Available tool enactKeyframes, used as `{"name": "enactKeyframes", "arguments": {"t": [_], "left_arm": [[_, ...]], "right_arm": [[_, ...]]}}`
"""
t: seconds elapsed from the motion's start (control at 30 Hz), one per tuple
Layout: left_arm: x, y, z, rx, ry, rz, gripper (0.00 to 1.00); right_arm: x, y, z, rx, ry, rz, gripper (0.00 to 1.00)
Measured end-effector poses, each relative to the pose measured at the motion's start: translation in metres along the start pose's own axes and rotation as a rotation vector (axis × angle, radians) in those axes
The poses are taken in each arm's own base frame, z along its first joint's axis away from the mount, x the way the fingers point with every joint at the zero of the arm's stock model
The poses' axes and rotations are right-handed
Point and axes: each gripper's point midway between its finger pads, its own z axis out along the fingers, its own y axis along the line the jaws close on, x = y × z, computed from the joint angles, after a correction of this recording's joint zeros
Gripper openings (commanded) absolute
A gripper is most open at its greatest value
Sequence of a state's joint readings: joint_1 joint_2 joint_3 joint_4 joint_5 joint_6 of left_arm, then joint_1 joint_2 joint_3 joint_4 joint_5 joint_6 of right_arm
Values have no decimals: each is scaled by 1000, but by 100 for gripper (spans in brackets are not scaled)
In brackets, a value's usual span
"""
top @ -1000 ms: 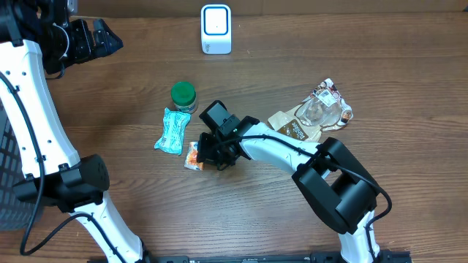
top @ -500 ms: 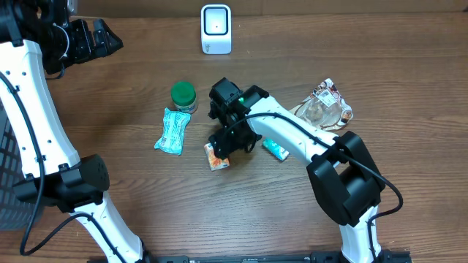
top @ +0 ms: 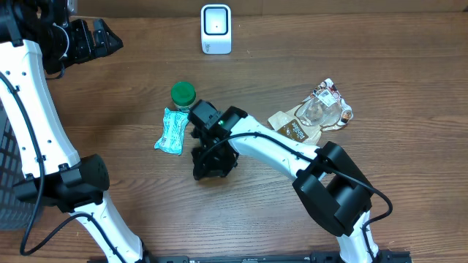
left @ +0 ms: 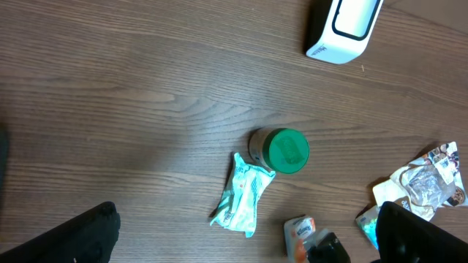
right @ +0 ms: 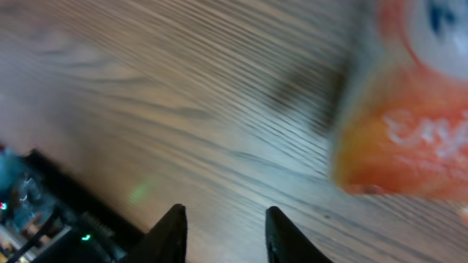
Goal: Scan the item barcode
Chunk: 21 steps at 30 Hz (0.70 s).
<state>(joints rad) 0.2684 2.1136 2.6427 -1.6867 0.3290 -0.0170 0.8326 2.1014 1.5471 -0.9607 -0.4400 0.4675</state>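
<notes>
Orange packet, one, seemingly unheld, one scanner

Since half a second ago, the right gripper has been swung back from lower right of the green-lidded jar to nearly straight below it, so the orange packet is now covered from overhead and the little teal packet is hidden under the arm.

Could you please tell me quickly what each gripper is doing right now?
Left gripper: open, empty.
Right gripper: jaws apart, empty; blurred orange plastic packet lies ahead.
</notes>
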Motion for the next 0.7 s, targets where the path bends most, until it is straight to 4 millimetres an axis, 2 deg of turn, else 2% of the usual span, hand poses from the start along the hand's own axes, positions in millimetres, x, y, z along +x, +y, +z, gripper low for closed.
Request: {"name": "enactKeyframes", "arguments": {"t": [0.1,0.2,0.33,0.4,0.5,0.57,0.67,0.7], "left_arm": [[0,0,0,0,0,0,100],[0,0,0,0,0,0,100],[0,0,0,0,0,0,100],[0,0,0,0,0,0,100],[0,0,0,0,0,0,100],[0,0,0,0,0,0,100],[0,0,0,0,0,0,100],[0,0,0,0,0,0,100]], "right_arm": [[-2,-26,1,50,-1,103,37],[-16,-49,-10,79,-38,172,37],[-60,-100,-37,101,-178,273,36],[-76,-114,-48,95,-236,279,39],[-99,-132,-63,92,-319,238,41],[-104,-140,-69,100,-334,210,42],[-106,-138,-78,106,-331,179,46],[-109,-132,-84,89,-335,165,46]]}}
